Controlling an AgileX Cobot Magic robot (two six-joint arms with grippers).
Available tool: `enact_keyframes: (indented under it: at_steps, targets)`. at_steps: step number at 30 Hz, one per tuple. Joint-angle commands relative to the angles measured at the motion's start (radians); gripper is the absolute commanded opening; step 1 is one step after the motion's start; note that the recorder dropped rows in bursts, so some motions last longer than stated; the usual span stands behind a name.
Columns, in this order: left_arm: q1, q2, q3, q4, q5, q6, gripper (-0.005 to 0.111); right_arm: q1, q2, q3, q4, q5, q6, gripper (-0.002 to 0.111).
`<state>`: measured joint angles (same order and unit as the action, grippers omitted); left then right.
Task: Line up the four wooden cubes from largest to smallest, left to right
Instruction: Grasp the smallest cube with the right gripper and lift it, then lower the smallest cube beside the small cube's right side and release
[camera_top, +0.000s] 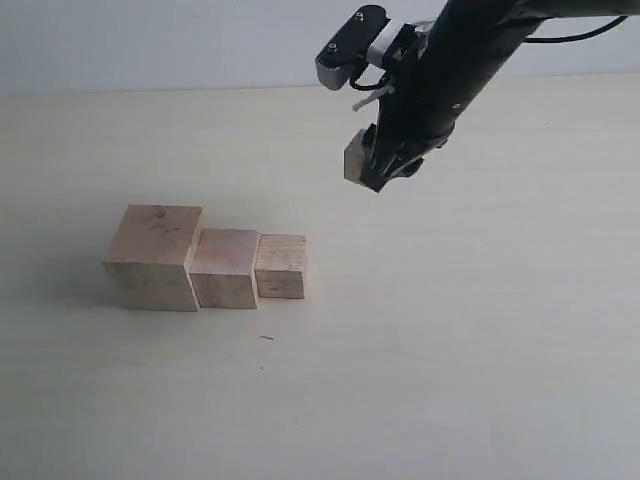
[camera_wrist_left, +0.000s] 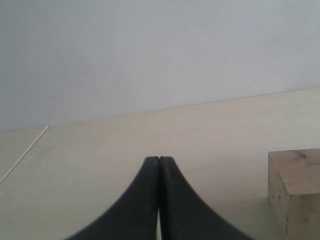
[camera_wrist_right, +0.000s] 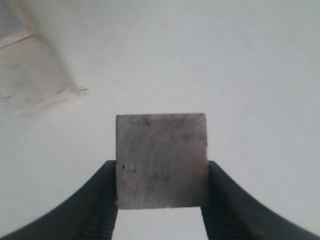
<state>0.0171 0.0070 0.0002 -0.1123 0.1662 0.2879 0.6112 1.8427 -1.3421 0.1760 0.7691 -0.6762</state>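
Observation:
Three pale wooden cubes stand touching in a row on the table: the largest cube (camera_top: 152, 257) at the left, a medium cube (camera_top: 225, 267) beside it, a smaller cube (camera_top: 281, 266) at the right end. The smallest cube (camera_wrist_right: 161, 160) hangs in the air, with my right gripper (camera_wrist_right: 161, 182) shut on its two sides. In the exterior view that small cube (camera_top: 355, 158) sits at the tip of the right gripper (camera_top: 365, 168), up and to the right of the row. My left gripper (camera_wrist_left: 159, 161) is shut with nothing in it, high over the table, with the largest cube (camera_wrist_left: 296, 187) off to one side.
The pale table (camera_top: 480, 340) stretches wide around the row, with a small dark speck (camera_top: 267, 338) in front of the cubes. The right arm (camera_top: 450, 60) reaches in from the upper right. A blurred part of the row (camera_wrist_right: 32, 75) shows up and to the left of the held cube in the right wrist view.

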Motion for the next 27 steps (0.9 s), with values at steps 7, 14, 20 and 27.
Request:
enact_keyframes:
  at_steps: [7,14,20,27]
  targets:
    - [0.001,-0.007,0.0,-0.001,-0.004,-0.002,0.0,0.005,0.05,0.189,0.237,-0.011,-0.405,0.001]
    - [0.001,-0.007,0.0,-0.001,-0.004,-0.002,0.0,0.075,0.156,0.189,0.24,-0.096,-0.479,0.001]
    - [0.001,-0.007,0.0,-0.001,-0.004,-0.002,0.0,0.104,0.203,0.189,0.206,-0.173,-0.482,0.0]
    - [0.001,-0.007,0.0,-0.001,-0.004,-0.002,0.0,0.104,0.217,0.158,0.206,-0.196,-0.494,0.0]
